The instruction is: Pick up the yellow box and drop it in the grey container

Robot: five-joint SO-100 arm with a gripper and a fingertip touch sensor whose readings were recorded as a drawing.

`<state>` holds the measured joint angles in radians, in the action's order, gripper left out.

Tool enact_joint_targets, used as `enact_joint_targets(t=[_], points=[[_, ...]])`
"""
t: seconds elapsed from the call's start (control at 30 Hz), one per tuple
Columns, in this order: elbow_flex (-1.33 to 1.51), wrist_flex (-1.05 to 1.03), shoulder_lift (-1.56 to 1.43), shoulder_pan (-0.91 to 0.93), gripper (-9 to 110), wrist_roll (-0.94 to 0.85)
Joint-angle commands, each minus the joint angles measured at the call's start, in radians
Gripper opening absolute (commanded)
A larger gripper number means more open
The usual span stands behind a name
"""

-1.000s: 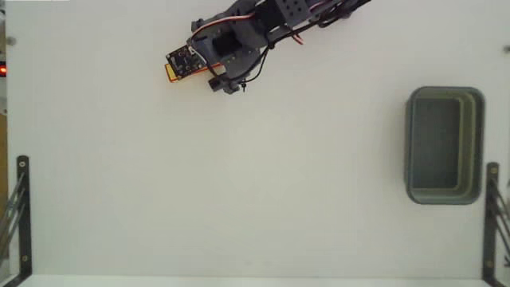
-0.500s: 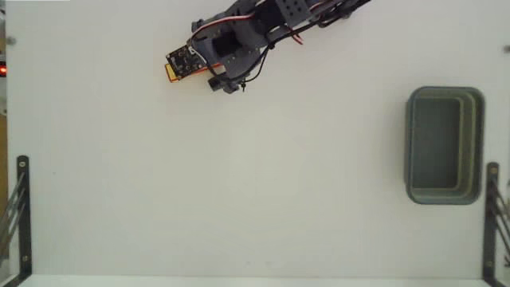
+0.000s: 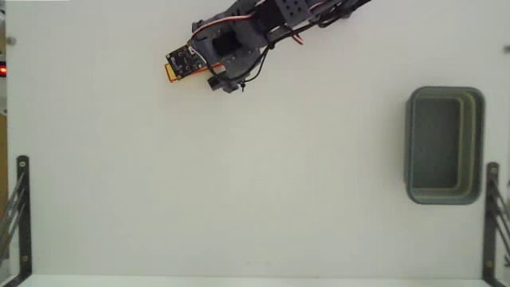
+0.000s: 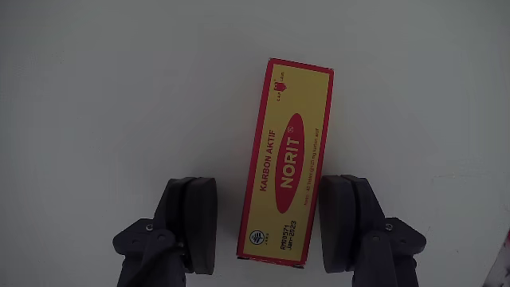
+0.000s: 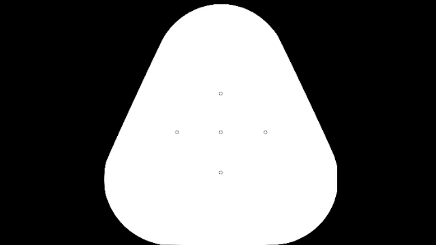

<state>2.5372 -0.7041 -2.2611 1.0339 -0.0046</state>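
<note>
Yellow box [image 4: 285, 159] lies flat on the counter [image 3: 239, 175], well apart from the grey container [image 3: 444, 145]. Gripper [image 4: 269, 219] is open, straddling the box's near end, apparently not yet touching, positioned to pinch its narrow width.

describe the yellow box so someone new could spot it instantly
On the white table, look upper left under the arm's gripper, far from the grey container at right. The yellow box lies flat between the open fingers: red-edged, with a red NORIT oval.

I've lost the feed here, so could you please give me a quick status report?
Gripper open, straddling yellow box, gaps both sides. Box flat on table, not lifted. Grey container empty, far right in fixed view. Path clear.
</note>
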Motion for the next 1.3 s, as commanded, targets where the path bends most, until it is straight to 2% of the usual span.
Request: enact_joint_targets(t=[0.0, 1.27], points=[[0.004, 0.014, -0.02, 0.008, 76, 0.005], [0.004, 0.014, -0.02, 0.008, 66, 0.005]])
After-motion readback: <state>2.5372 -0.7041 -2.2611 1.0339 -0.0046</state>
